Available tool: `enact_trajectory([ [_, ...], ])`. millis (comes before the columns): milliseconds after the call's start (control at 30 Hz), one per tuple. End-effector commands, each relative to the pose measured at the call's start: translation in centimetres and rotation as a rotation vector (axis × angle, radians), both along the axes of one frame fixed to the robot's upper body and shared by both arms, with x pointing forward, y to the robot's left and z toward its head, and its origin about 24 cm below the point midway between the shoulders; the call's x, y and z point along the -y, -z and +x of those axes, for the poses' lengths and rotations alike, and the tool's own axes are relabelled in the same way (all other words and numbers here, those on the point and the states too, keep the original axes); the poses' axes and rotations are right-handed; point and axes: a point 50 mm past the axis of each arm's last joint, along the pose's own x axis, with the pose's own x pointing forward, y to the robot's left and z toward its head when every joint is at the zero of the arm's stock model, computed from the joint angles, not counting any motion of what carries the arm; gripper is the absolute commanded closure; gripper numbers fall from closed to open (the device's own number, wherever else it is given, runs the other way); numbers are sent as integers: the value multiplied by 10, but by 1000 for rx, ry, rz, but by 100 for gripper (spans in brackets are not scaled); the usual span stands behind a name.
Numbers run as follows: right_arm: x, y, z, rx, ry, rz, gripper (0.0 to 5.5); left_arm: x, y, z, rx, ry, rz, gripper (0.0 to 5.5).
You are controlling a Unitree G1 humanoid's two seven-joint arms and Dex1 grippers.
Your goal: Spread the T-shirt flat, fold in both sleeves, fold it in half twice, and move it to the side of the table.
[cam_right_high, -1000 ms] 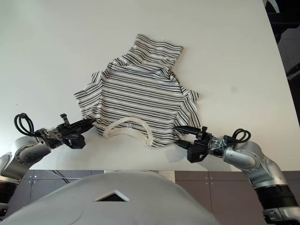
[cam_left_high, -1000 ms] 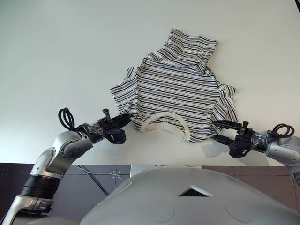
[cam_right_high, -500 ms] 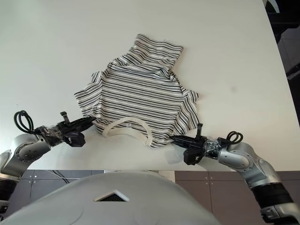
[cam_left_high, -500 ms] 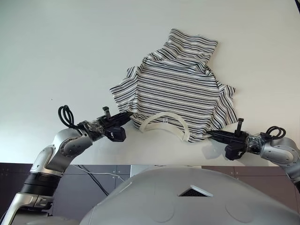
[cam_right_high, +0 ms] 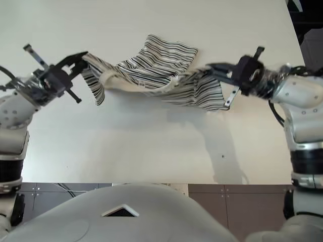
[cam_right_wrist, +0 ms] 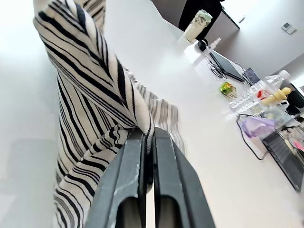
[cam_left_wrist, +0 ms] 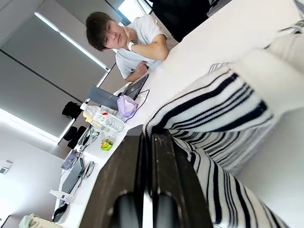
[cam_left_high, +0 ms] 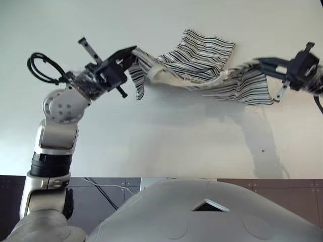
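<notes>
A broad white table (cam_left_high: 151, 146) lies under bright, even light in the eye views. Its near edge runs along the bottom of the frame, above dark brown panels (cam_left_high: 262, 184) and a loop of black cable (cam_left_high: 103, 187) at lower left. In the upper right corner of the right eye view, dark floor (cam_right_high: 309, 30) shows past the table's edge. The left wrist view takes in grey wall panels (cam_left_wrist: 61, 52), a bright window (cam_left_wrist: 129, 8), an open laptop (cam_left_wrist: 105, 97), clear plastic bottles (cam_left_wrist: 102, 118) and a purple cloth (cam_left_wrist: 126, 105) on the tabletop. The right wrist view adds a tall cup (cam_right_wrist: 197, 23) and a small wall-mounted control panel (cam_right_wrist: 286, 27).
</notes>
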Motion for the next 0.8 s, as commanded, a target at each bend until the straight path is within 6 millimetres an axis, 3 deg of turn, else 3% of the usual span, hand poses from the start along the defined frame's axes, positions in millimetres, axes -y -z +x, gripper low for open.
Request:
enact_trajectory([
  [33, -12, -31, 77, -23, 76, -42, 535, 1, -26, 71, -18, -12, 108, 540],
  [200, -29, -64, 131, 26, 253, -175, 535, -9, -60, 141, -95, -181, 174, 540],
  [300, -41, -83, 146, 117, 386, -260, 535, -6, -78, 161, -96, -317, 261, 540],
  [433, -53, -102, 156, 261, 536, -365, 535, -6, -112, 171, -1, -491, 370, 540],
  [567, -56, -140, 158, 466, 668, -396, 535, -9, -155, 171, 133, -617, 314, 540],
  [700, -53, -183, 153, 644, 758, -343, 535, -8, -190, 167, 246, -641, 224, 540],
  [800, -49, -198, 148, 706, 759, -313, 535, -9, -200, 164, 277, -598, 217, 540],
])
